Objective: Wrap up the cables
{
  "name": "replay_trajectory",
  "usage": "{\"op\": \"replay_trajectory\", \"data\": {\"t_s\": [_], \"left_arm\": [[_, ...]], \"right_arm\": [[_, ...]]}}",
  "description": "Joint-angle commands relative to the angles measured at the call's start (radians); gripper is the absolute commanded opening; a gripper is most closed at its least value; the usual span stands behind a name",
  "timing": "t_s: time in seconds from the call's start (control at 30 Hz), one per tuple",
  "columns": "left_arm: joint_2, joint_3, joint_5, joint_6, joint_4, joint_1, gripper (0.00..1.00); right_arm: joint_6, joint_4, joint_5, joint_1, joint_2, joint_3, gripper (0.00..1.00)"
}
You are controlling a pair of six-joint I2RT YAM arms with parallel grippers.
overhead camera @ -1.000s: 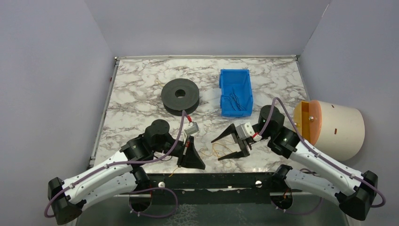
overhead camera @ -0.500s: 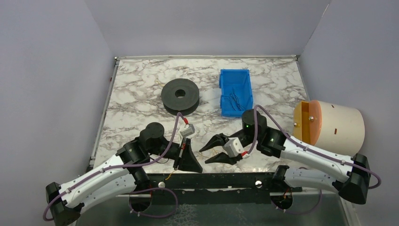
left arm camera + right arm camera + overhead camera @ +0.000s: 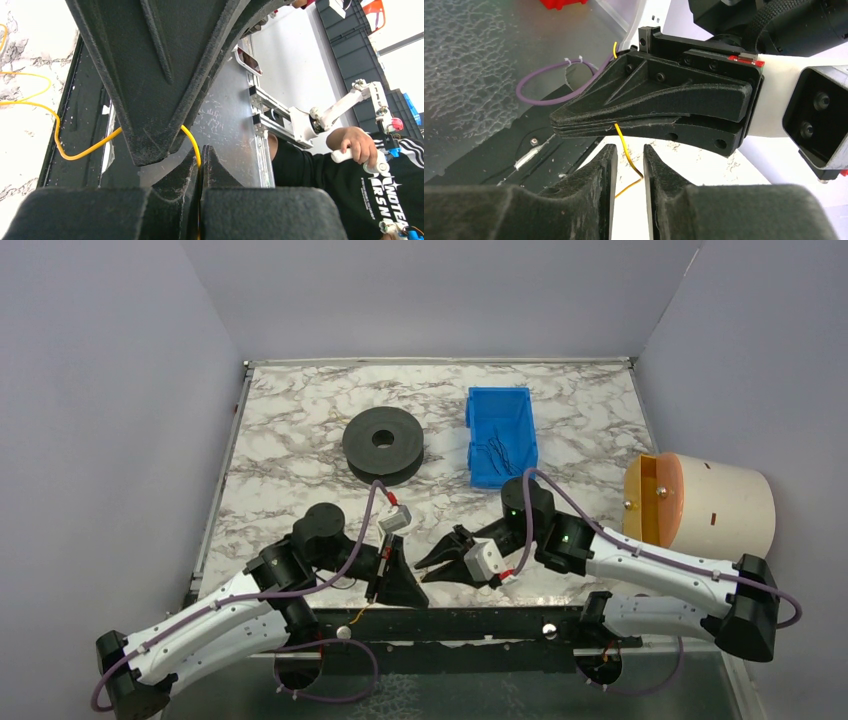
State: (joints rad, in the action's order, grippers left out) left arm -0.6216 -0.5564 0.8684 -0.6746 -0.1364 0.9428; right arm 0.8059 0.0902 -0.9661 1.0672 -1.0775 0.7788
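A thin yellow cable (image 3: 30, 104) lies on the marble table near the front edge. My left gripper (image 3: 410, 592) is shut on the cable (image 3: 199, 150), pinching it between its fingertips over the black front rail. My right gripper (image 3: 424, 570) sits right beside it, tips almost touching the left fingers. In the right wrist view the right gripper (image 3: 628, 152) is open with a narrow gap. The cable (image 3: 626, 150) hangs down from the left gripper (image 3: 649, 112) into that gap and bends against the right-hand finger (image 3: 651, 165). Most of the rest of the cable is hidden under the grippers in the top view.
A black spool (image 3: 382, 443) stands mid-table. A blue bin (image 3: 502, 435) holding dark ties sits to its right. A cream and orange cylinder (image 3: 700, 502) is off the table's right edge. The black front rail (image 3: 480, 622) runs below the grippers. A person (image 3: 360, 150) is beyond the rail.
My right gripper has moved left and down to the left gripper, and its jaws have narrowed from wide open to a small gap around the cable. The left arm shifted slightly left.
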Motion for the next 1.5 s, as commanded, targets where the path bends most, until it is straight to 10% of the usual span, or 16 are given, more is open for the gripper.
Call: {"op": "replay_trajectory", "data": {"t_s": [0.0, 0.2, 0.57, 1.47], "left_arm": [[0.016, 0.009, 0.024, -0.006, 0.035, 0.004, 0.0], [0.021, 0.007, 0.01, 0.002, 0.034, 0.004, 0.0], [0.138, -0.169, -0.331, 0.191, -0.214, 0.004, 0.84], [-0.021, -0.322, -0.999, 0.396, -0.421, 0.004, 0.87]], "right_arm": [[-0.01, 0.051, 0.024, 0.01, -0.006, 0.027, 0.25], [-0.033, 0.054, 0.031, 0.011, 0.031, 0.004, 0.01], [-0.182, -0.019, 0.213, 0.011, 0.138, -0.037, 0.01], [-0.999, -0.411, 1.197, 0.009, 0.324, -0.055, 0.01]]}}
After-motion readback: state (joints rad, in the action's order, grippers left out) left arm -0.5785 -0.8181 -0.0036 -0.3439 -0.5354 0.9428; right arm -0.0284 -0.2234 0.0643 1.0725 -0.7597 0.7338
